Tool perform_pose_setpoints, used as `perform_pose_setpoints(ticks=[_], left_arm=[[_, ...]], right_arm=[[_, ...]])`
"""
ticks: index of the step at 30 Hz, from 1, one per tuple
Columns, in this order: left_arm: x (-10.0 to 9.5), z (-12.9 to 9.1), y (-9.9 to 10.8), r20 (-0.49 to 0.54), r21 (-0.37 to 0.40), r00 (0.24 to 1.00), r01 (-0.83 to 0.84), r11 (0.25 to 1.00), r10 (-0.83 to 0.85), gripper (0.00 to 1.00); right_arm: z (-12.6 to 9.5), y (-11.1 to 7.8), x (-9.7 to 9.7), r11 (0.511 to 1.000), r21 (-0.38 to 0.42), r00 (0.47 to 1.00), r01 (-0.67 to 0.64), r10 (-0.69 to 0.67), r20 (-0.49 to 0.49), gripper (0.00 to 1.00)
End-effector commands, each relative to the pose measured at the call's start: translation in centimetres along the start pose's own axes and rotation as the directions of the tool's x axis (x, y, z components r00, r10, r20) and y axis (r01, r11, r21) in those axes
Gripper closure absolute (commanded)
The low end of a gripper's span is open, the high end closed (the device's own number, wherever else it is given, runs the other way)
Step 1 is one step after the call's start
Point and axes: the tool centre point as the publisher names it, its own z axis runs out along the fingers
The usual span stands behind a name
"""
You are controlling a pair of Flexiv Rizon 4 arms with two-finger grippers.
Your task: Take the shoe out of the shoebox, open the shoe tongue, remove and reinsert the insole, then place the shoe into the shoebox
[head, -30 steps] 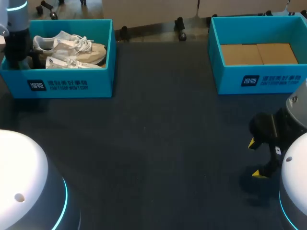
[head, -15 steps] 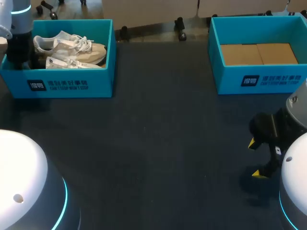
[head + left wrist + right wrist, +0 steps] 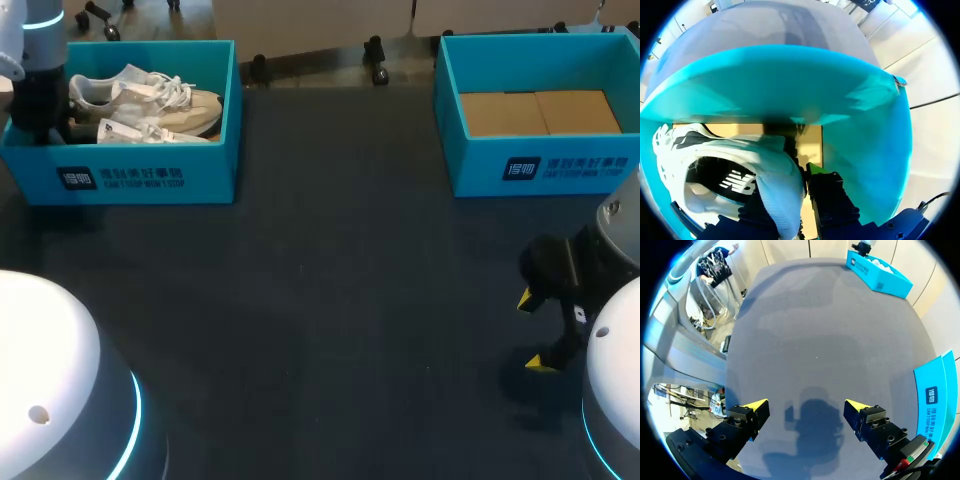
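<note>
Your left tool pinches the shoe by its heel inside the left box. Your right tool hangs spread, holding nothing, over the desk.

Printed labels front the left shoebox and right shoebox — a logo inside the shoe.

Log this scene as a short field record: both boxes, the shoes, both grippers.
left shoebox: blue, open, holds white sneakers
right shoebox: blue, open, only its cardboard floor showing
left gripper: down inside the left shoebox at one sneaker's heel; grip unclear
right gripper: open, over the table, holding nothing
task stage: shoe not yet out of the box
</note>
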Motion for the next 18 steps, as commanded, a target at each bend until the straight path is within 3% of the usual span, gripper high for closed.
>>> perform_pose_setpoints(ticks=[1,18], left_arm=[[0.0,-0.5,0.2,0.006,-0.002,1.000,0.009,1.000,-0.009,1.00],[1.2,-2.8,1.8,-0.022,0.028,0.995,0.098,0.995,-0.098,1.00]], right_arm=[[0.0,0.0,0.2,1.000,0.001,1.000,0.000,0.000,0.004,0.00],[0.0,0.0,0.2,1.000,0.001,1.000,0.000,0.000,0.004,0.00]])
